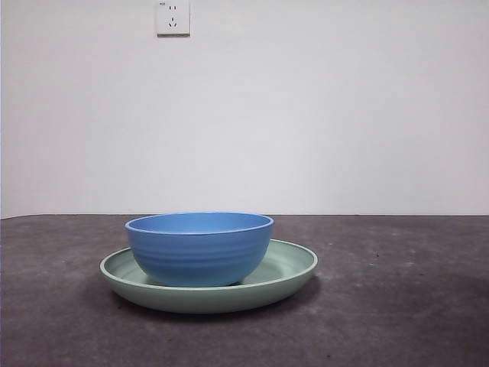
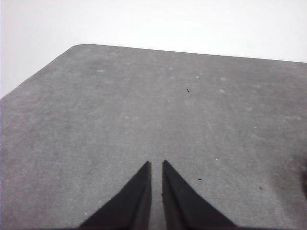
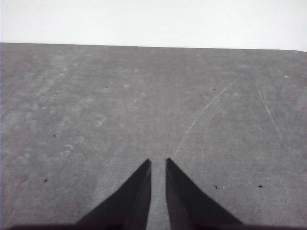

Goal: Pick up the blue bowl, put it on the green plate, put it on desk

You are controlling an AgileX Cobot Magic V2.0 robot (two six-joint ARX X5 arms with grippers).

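The blue bowl point(image 1: 199, 248) sits upright inside the green plate point(image 1: 294, 267), slightly left of the plate's middle, so more of the pale rim shows on the right side. The plate rests flat on the desk point(image 1: 397, 306), close to the front camera. A white wall socket point(image 1: 173, 17) hangs on the wall behind. Neither arm appears in the front view. The left gripper point(image 2: 156, 165) hovers over bare desk with its jaws drawn close, only a thin slit between the tips, holding nothing. The right gripper point(image 3: 158, 163) is likewise nearly closed and empty, above a scratched stretch of desk.
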